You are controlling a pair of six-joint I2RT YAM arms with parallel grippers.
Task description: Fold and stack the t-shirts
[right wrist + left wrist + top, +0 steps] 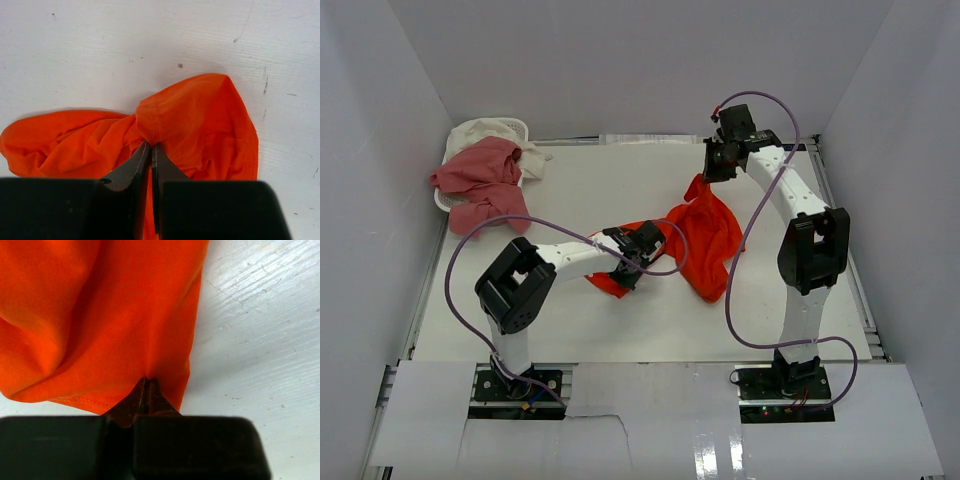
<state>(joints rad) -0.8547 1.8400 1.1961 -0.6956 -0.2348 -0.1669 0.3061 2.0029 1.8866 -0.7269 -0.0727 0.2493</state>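
— Pinching what, the left claw [148, 385]?
— The orange-red t-shirt [710, 240], mid-bench [590, 190], clamped at its 8 o'clock end. The right claw [151, 146] grips its 1 o'clock end.

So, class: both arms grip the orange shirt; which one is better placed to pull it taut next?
Probably the left. Its tool grips the shirt mid-table with room to draw leftward; the right tool sits near the table's far edge.
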